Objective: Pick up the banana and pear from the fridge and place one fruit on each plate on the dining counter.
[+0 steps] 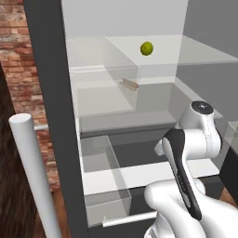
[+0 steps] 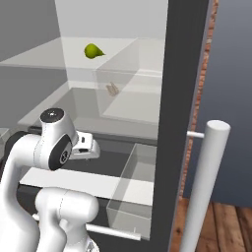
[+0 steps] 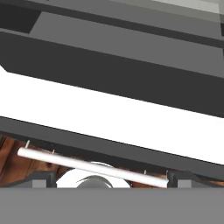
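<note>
We see the pear (image 1: 147, 48) in the upper centre, on a glass shelf (image 1: 195, 53): light, firm, apt to roll, so we'd grasp its belly. Our gripper (image 3: 107, 177) stands wide, empty.

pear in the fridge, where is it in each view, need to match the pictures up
Left base view: the pear sits right of centre near the top, on the upper glass shelf.
Right base view: it lies upper left on that shelf.
Hand view: the pear is not in this picture, which looks at the drawer bar low in the fridge.
Shared landmark: the small brown food item one shelf below the pear.
</note>
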Tool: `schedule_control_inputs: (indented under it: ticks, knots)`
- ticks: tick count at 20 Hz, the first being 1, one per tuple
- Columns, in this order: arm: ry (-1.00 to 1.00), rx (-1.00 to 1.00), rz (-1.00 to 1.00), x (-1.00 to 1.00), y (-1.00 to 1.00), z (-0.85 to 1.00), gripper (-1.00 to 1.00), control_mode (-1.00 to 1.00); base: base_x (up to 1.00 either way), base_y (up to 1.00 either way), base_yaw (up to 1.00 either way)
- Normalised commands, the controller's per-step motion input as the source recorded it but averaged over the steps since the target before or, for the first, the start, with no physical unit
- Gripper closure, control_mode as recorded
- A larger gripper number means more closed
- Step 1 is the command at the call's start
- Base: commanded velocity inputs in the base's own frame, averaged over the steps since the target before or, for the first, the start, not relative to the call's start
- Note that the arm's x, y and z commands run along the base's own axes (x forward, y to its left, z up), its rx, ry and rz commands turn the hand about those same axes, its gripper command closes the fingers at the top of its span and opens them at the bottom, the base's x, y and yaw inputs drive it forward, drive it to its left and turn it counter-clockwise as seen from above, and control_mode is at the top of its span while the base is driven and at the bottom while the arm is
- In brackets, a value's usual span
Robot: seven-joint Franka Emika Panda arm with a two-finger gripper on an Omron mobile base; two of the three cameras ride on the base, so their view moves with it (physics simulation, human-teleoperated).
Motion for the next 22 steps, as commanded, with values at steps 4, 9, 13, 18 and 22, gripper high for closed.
schedule_control_inputs:
  ticks: [4,9,13,18,22]
  knots:
    - [0.00,0.00,0.00,0.00,0.00,0.00,-1.00,1.00,0.40,0.00,0.00]
    - [0.00,0.00,0.00,0.02,0.00,0.00,-1.00,-1.00,0.07,0.00,0.00]
    - [-0.05,0.00,-0.05,0.02,-0.02,0.06,-1.00,-1.00,0.00,0.00,0.00]
    - [-0.31,0.00,-0.08,0.00,0.00,0.45,-1.00,-1.00,0.00,0.00,0.00]
    - [-0.38,0.00,-0.02,0.01,-0.02,0.61,-1.00,-1.00,0.00,0.00,0.00]
